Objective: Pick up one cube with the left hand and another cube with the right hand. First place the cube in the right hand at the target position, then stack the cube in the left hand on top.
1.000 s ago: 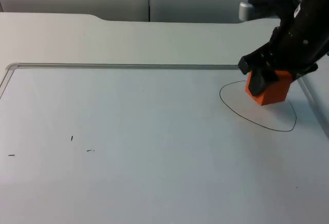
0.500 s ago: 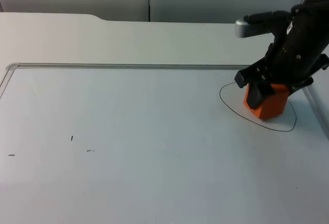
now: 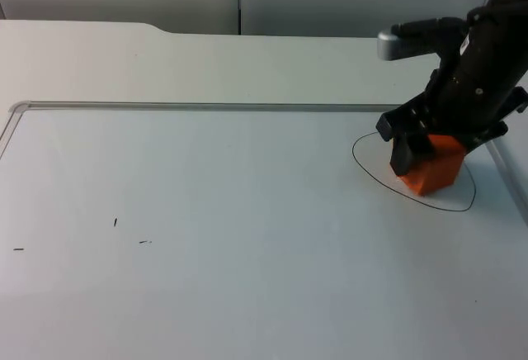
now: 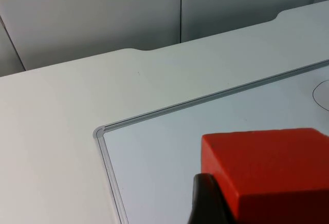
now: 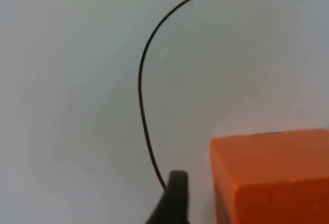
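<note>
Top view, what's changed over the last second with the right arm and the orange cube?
The right gripper lowered the orange cube from just above the table into the drawn circle and has let go of it. The left gripper holds a red cube. The table looks unchanged.

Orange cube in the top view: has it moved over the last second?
Yes. The orange cube, now released by the right gripper, has come down and slightly forward into the drawn circle; most of that happened early.
</note>
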